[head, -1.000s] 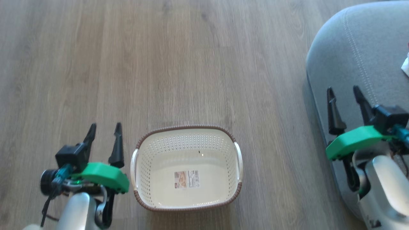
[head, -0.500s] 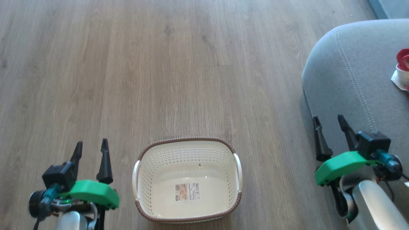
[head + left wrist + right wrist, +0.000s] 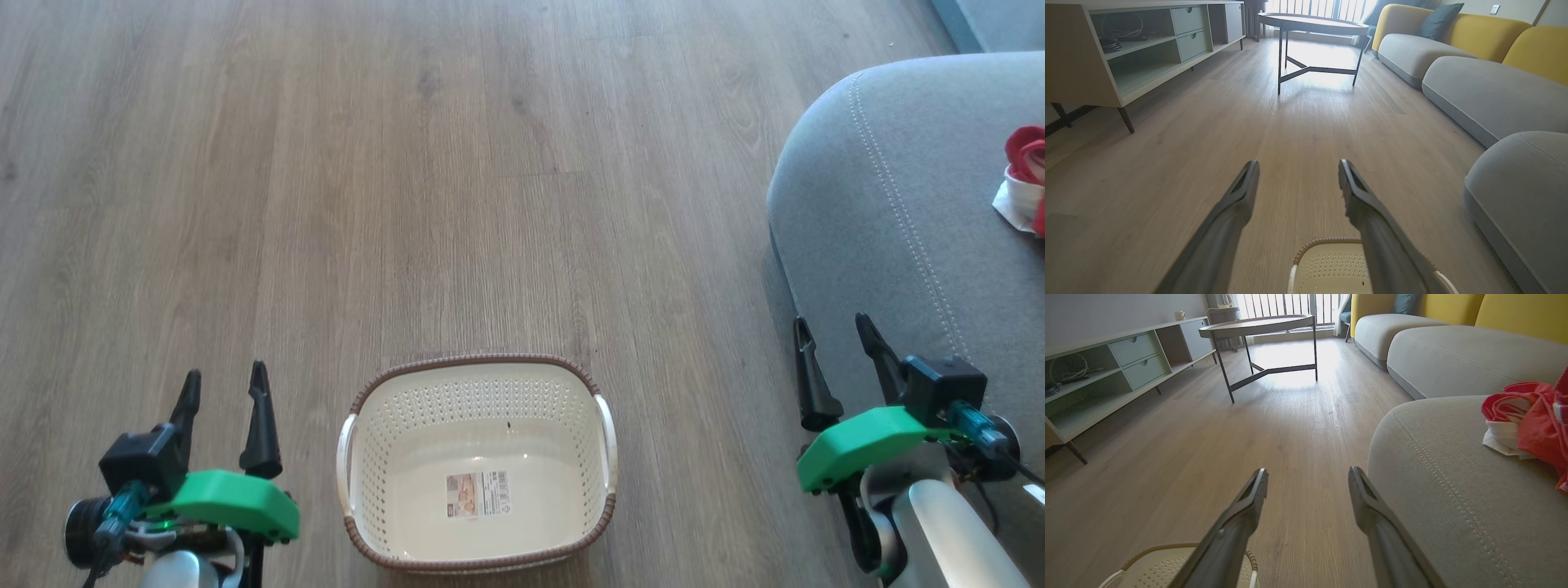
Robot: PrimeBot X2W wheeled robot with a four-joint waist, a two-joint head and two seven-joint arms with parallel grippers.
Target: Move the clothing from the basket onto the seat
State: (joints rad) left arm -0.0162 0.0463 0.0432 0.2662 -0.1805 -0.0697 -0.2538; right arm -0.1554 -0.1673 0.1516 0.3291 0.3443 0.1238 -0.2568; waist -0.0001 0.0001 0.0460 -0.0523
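The left tool [image 3: 225, 374] hangs with its two dark fingers apart and nothing between them, over the wooden floor [image 3: 424, 188] just beside the left handle of the basket [image 3: 475, 360]. The right tool [image 3: 832, 322] is spread the same way and grips nothing. It sits at the near edge of the seat [image 3: 906, 237], with one finger over the seat's side and the other over the grey fabric, just outside the double line of pale stitching.

The basket stands on the floor between the two tools, nearer the left one, with a label sticker [image 3: 478, 483] flat on its cream bottom. It is well apart from the seat.

The clothing [image 3: 1026, 163] lies on top of the seat, a crumpled red heap with white cloth at its near edge. It is inside the stitching, back from the rounded corner and well apart from the right tool.

Further out, bare wood planks run toward a bright window with vertical bars. A round table [image 3: 1312, 22] on thin dark legs stands there in a patch of sunlight. A long low cabinet [image 3: 1147, 45] with pale green drawers and open shelves runs along one wall. Opposite it are more grey sofa cushions [image 3: 1490, 94] with yellow backs and a teal pillow [image 3: 1438, 20].
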